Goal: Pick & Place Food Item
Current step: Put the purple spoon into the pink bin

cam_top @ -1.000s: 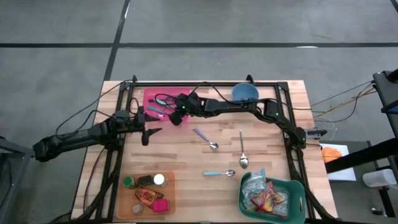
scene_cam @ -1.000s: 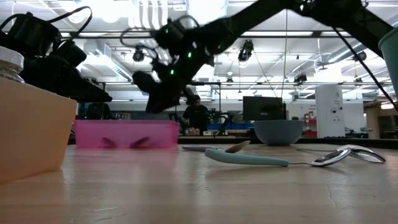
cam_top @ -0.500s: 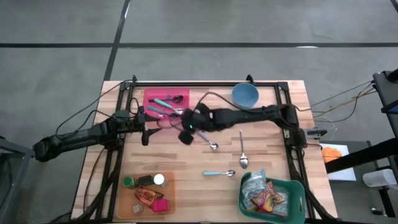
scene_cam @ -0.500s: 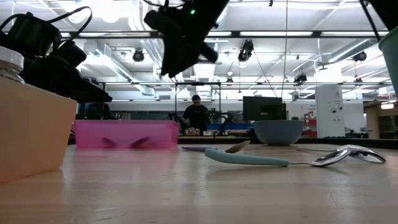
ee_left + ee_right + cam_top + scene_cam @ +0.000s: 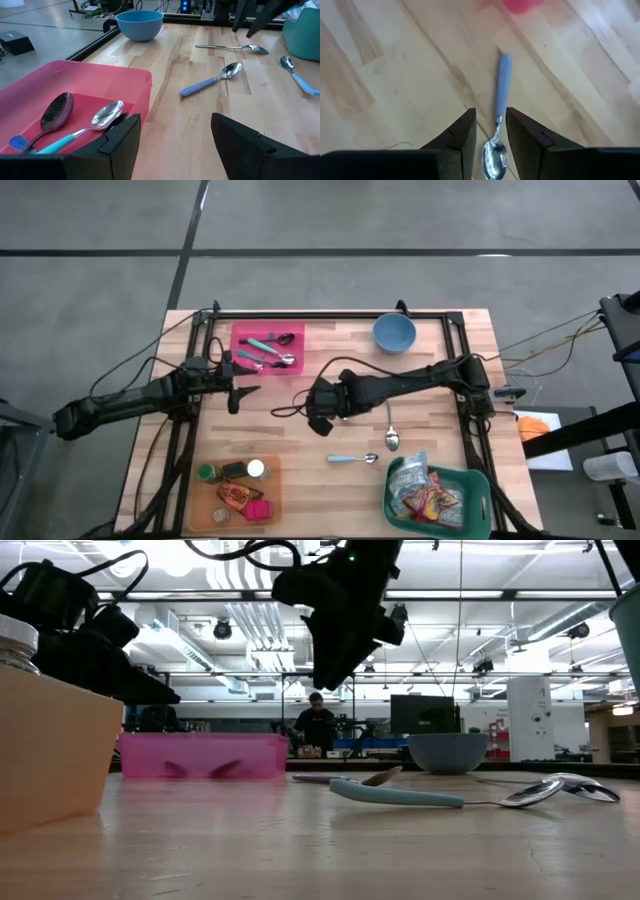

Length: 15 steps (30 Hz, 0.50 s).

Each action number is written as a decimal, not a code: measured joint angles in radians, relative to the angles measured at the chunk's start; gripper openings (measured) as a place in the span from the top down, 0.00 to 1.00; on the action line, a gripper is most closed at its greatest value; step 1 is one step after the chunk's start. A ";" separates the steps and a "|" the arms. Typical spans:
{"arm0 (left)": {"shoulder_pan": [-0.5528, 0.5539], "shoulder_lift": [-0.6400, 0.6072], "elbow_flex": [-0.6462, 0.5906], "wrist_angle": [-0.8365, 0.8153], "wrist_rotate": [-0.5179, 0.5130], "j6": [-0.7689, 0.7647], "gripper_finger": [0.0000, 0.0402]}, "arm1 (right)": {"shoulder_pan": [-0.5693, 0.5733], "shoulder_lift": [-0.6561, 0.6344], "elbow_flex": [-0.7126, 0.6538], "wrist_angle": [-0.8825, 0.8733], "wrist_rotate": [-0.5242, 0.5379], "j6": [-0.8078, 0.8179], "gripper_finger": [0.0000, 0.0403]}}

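Observation:
The food items are packets in a green bin (image 5: 437, 496) at the near right, and jars and packets in an orange tray (image 5: 236, 490) at the near left. No gripper is near them. My right gripper (image 5: 491, 115) hangs open, high above a blue-handled spoon (image 5: 499, 90) lying flat at mid-table; in the high view the right gripper (image 5: 319, 421) covers that spoon. My left gripper (image 5: 175, 145) waits open beside the pink tray (image 5: 268, 348), which holds spoons.
A blue bowl (image 5: 394, 332) stands at the far side. A silver spoon (image 5: 390, 426) and a teal-handled spoon (image 5: 352, 459) lie right of and nearer than my right gripper. A black frame runs along the table's left, far and right sides.
My right gripper has left the pink tray, gone toward the table's near and right edges and risen. It has tipped more steeply downward and now hangs over the blue-handled spoon.

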 joint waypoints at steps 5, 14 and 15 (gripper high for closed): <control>0.000 0.000 0.000 0.000 0.000 0.000 0.39 | -0.009 0.000 -0.024 0.003 -0.039 0.008 0.75; 0.000 0.000 0.000 0.000 0.000 0.000 0.39 | -0.061 0.000 -0.131 0.067 -0.154 0.029 0.75; 0.000 0.000 0.000 0.000 0.000 0.000 0.39 | -0.067 0.000 -0.140 0.071 -0.169 0.029 0.75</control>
